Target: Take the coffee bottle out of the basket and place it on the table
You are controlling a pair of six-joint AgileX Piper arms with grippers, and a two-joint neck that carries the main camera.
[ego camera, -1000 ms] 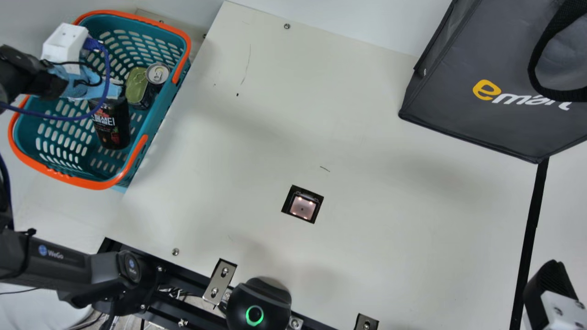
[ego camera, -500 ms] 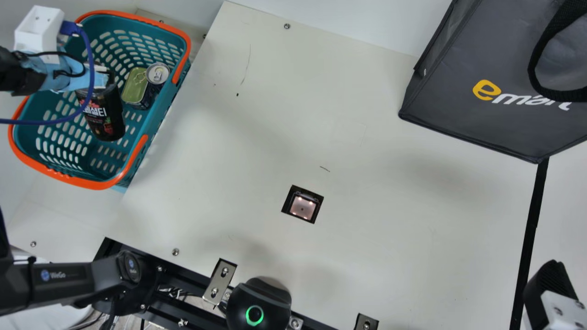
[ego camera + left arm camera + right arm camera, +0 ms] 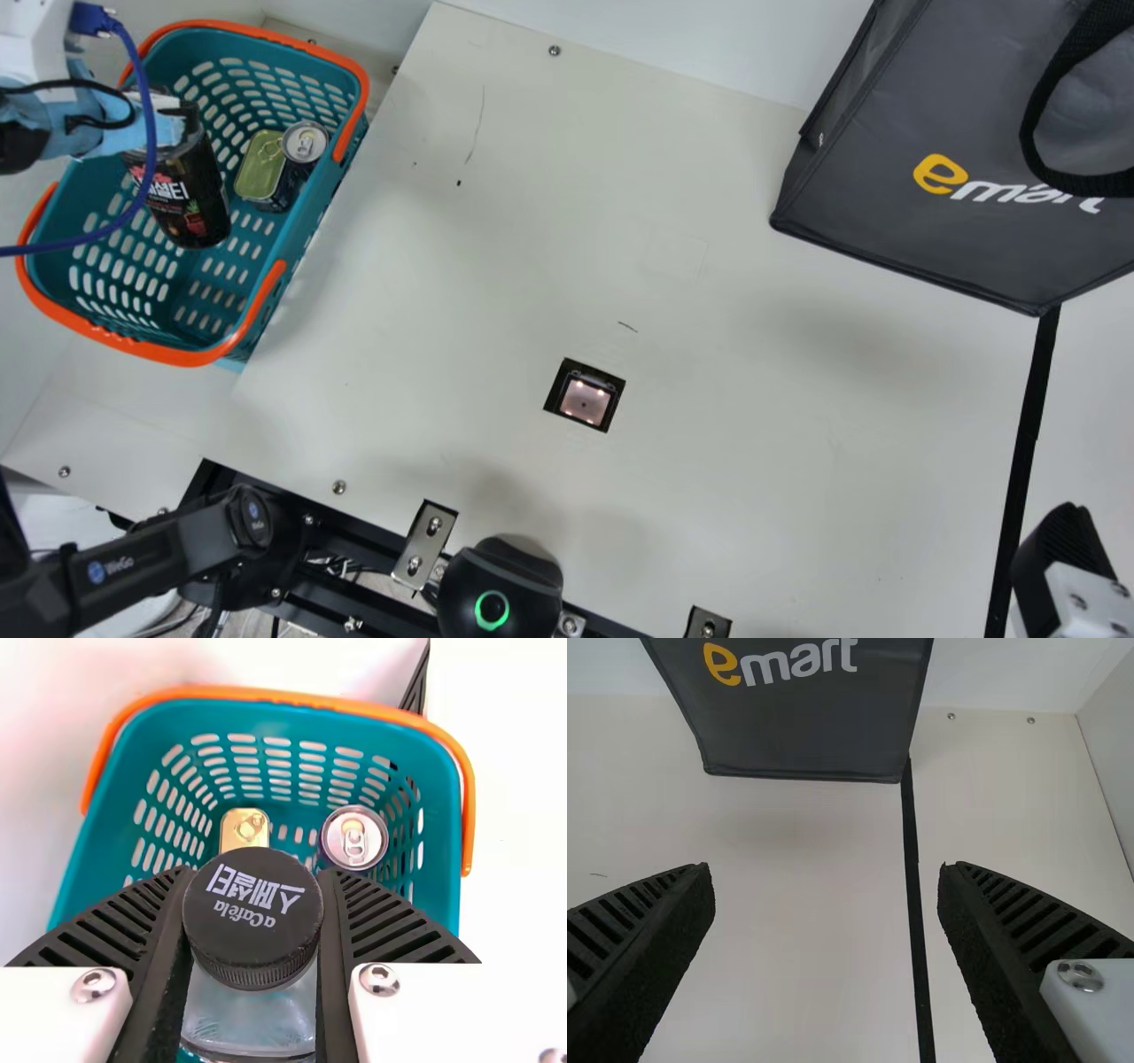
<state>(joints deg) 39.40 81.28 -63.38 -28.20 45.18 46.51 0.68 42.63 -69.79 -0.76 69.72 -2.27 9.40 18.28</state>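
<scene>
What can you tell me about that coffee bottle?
The coffee bottle has a round black cap with white lettering and fine ridges around its side. Below it, the wall looks like clear plastic or glass; farther down, the body is black with white lettering and touches of red and green. The bottle looks closed and slants in the main view. The left gripper holds it, one finger on each side, over the basket; I can't tell whether its base touches the basket.
</scene>
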